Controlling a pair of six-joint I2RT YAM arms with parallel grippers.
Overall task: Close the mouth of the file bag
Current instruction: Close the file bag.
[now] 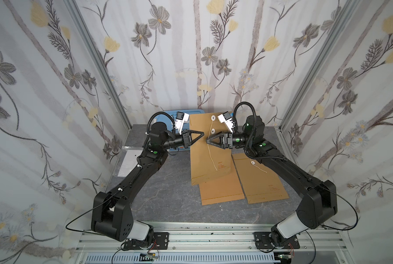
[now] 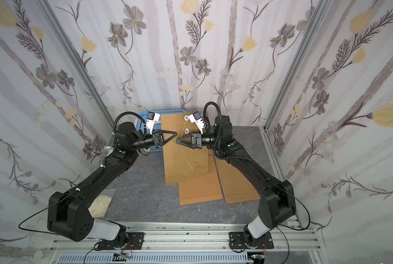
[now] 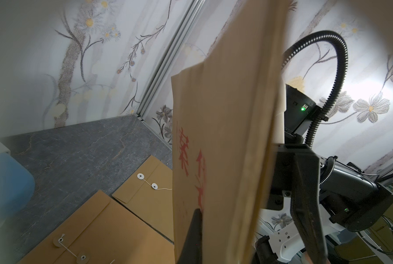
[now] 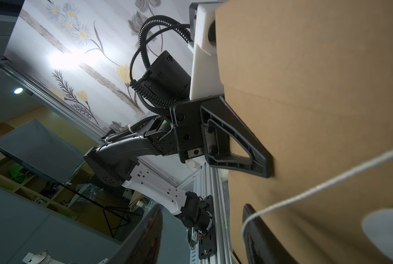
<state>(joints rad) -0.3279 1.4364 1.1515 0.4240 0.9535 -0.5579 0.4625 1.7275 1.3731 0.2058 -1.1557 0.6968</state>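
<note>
A brown paper file bag (image 1: 202, 157) stands almost upright over the table's middle, shown in both top views (image 2: 179, 160). It carries two white discs (image 1: 213, 118), one above the other (image 1: 213, 131). A thin string (image 1: 210, 150) hangs loose from them down its face. My left gripper (image 1: 201, 133) is shut on the bag's left edge; in the left wrist view one dark finger (image 3: 194, 237) lies against the paper (image 3: 225, 137). My right gripper (image 1: 208, 141) is open beside the lower disc. In the right wrist view the string (image 4: 305, 196) drapes over one of its fingers (image 4: 259, 240).
Two more brown file bags lie flat on the grey table (image 1: 168, 201), one under the held bag (image 1: 220, 192) and one to the right (image 1: 261, 178). A blue box (image 1: 168, 117) stands at the back left. A clear sleeve (image 1: 128, 163) lies on the left.
</note>
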